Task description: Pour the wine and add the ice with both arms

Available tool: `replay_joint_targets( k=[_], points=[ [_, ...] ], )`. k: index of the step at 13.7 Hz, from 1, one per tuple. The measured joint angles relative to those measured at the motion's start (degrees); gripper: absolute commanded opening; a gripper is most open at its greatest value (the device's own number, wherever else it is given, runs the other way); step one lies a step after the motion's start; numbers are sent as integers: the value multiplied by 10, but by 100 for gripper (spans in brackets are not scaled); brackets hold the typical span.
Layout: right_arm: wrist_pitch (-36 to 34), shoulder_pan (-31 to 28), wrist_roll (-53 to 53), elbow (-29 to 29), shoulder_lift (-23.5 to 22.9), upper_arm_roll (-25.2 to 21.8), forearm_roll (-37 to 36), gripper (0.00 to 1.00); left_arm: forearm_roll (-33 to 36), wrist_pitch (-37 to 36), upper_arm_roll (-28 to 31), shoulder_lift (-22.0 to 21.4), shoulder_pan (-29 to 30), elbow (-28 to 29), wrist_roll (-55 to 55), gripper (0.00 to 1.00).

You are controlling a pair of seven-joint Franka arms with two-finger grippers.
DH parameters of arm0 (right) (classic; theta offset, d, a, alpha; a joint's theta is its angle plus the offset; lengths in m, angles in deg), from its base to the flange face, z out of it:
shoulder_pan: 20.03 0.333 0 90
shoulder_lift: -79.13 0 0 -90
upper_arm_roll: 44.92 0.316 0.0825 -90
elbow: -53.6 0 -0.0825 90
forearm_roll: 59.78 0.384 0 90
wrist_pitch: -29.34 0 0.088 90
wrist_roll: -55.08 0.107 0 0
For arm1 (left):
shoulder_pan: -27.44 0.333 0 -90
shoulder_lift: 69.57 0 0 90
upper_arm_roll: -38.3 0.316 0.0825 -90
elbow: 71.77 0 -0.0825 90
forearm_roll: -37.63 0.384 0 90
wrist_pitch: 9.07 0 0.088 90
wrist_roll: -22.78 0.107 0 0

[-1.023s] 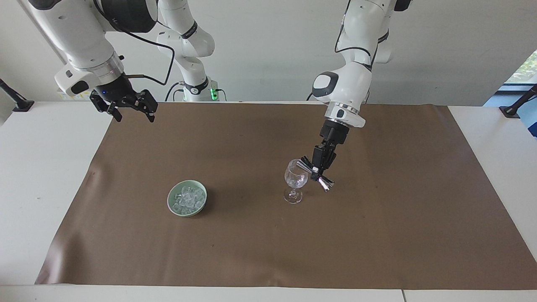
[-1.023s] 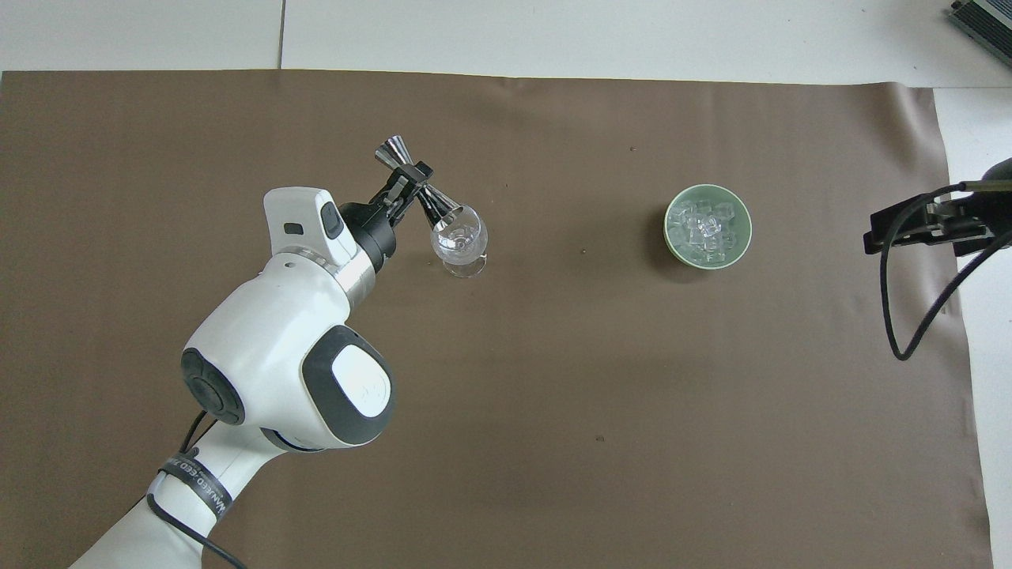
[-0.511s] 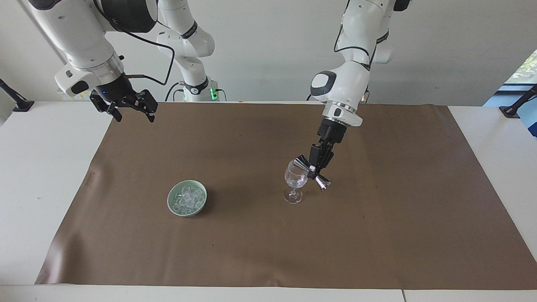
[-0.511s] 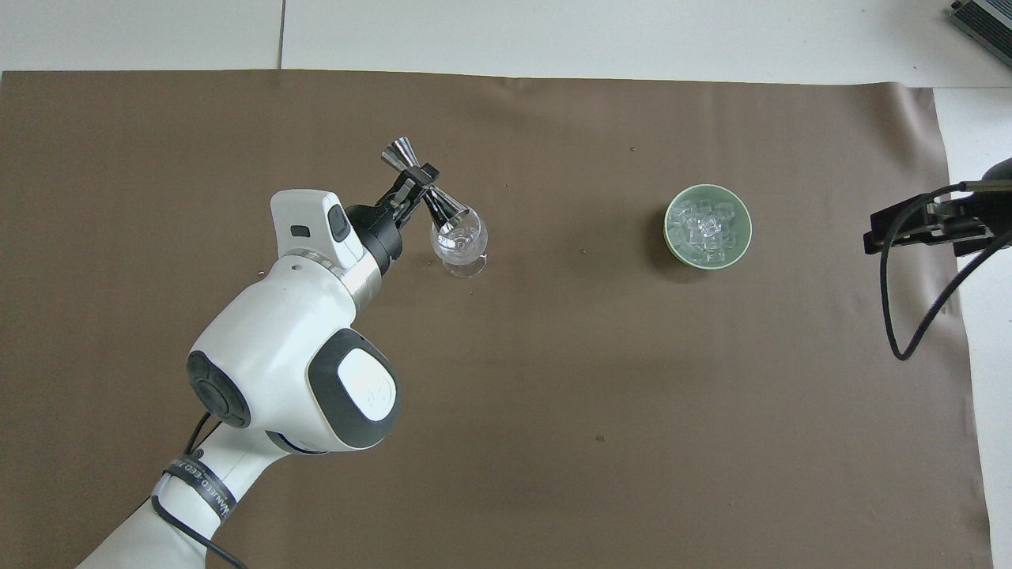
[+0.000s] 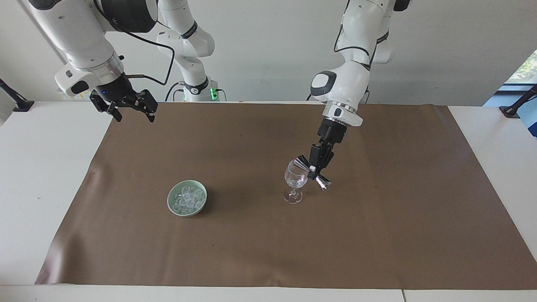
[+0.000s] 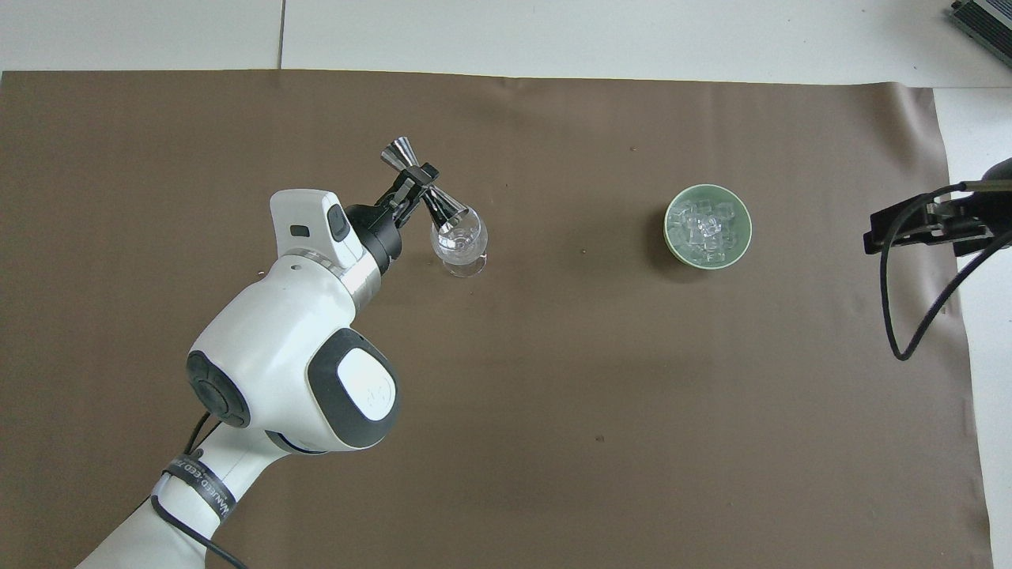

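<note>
Overhead view: ice (image 6: 706,229) lies apart from left jaws clamping jigger (image 6: 417,186)

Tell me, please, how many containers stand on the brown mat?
2: a wine glass toward the left arm's end, and a green bowl of ice toward the right arm's end.

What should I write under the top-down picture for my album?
Left gripper tips a metal measuring cup into the wine glass.
</note>
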Motion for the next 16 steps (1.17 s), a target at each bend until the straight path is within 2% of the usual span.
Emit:
replay_joint_targets(
  k=[6, 11, 16],
  points=[
    [0, 0, 0, 0, 0, 0, 0, 100, -2, -14, 0, 0, 0, 1, -16, 0],
    [0, 0, 0, 0, 0, 0, 0, 100, -2, -84, 9, -20, 15, 1, -69, 0],
    [0, 0, 0, 0, 0, 0, 0, 100, -3, -200, 13, -58, 76, 1, -129, 0]
  ],
)
